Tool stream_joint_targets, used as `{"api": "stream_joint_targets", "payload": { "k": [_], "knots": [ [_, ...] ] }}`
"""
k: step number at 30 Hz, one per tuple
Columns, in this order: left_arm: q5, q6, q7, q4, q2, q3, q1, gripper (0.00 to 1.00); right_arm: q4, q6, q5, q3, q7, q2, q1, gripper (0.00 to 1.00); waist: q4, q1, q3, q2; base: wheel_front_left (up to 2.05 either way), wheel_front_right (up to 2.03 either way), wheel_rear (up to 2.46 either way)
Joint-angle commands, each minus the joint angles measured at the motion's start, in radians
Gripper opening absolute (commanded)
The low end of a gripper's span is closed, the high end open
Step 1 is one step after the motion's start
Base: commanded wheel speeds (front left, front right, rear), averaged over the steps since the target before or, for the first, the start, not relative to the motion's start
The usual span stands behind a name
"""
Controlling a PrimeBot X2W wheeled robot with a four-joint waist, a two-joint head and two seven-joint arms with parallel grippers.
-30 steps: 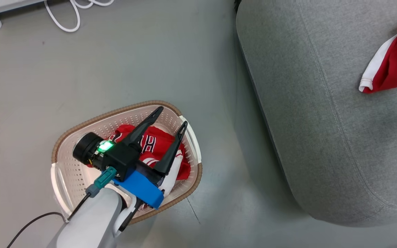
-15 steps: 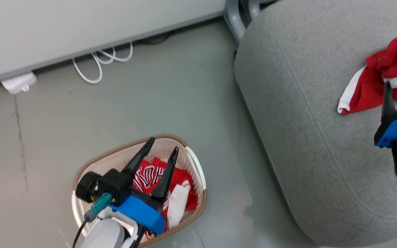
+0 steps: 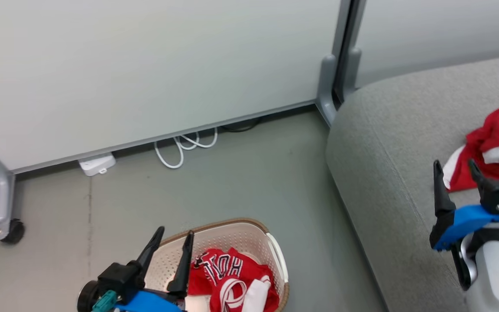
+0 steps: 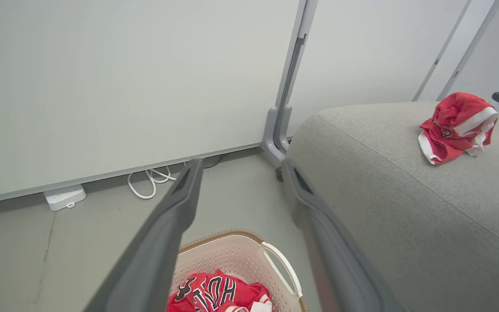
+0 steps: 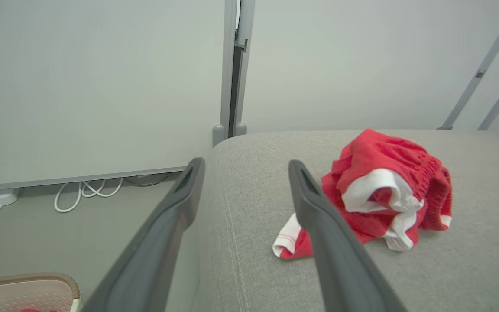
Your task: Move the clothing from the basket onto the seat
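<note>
Red fabric with white trim is seen in two places. A jersey (image 3: 228, 281) lies crumpled in the basket (image 3: 228, 221), its black-and-white block lettering only partly readable (an H and an O can be made out, the rest is folded away). The basket is oval, of cream perforated plastic, edged with a brown woven-look rim and fitted with a white handle (image 3: 277, 255). It stands on the grey floor (image 3: 254, 173) near the seat (image 3: 388, 164). The shorts (image 3: 498, 134) lie bunched on the seat, a large grey cushion of coarse-woven cloth with rounded edges and a stitched seam.

In the head view the left gripper (image 3: 175, 230) is seen over the basket's left edge, its two long dark fingers spread apart with nothing between them. The right gripper (image 3: 454, 164) is held over the seat just beside the shorts, its fingers likewise parted and empty.

A looped white cable (image 3: 184, 147) and a small white box (image 3: 97, 164) are seen on the floor at the foot of a pale wall panel (image 3: 145, 65).
</note>
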Motion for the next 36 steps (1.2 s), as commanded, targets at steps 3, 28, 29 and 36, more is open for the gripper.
{"api": "stream_joint_targets", "payload": {
  "k": [3,28,29,36],
  "knots": [
    [0.009,0.006,-0.003,0.004,-0.001,0.051,0.028,1.0,-0.13,0.0,0.036,0.03,0.015,0.009,0.109,1.0,0.066,0.0004,-0.04,0.0,0.0,0.0,0.0],
    [0.071,-0.017,-0.003,0.01,-0.016,0.239,0.075,1.0,-0.736,0.0,0.085,0.113,0.178,0.14,0.567,1.0,0.178,0.0004,-0.075,0.0,0.0,0.0,0.0],
    [0.075,-0.018,-0.003,0.009,-0.016,0.242,0.078,1.0,-0.738,0.0,0.085,0.114,0.18,0.14,0.568,1.0,0.177,0.0004,-0.075,0.0,0.0,0.0,0.0],
    [0.085,-0.021,-0.003,0.009,-0.016,0.252,0.089,1.0,-0.742,0.0,0.09,0.11,0.189,0.142,0.571,1.0,0.178,0.0004,-0.072,0.0,0.0,0.0,0.0]
  ]
}}
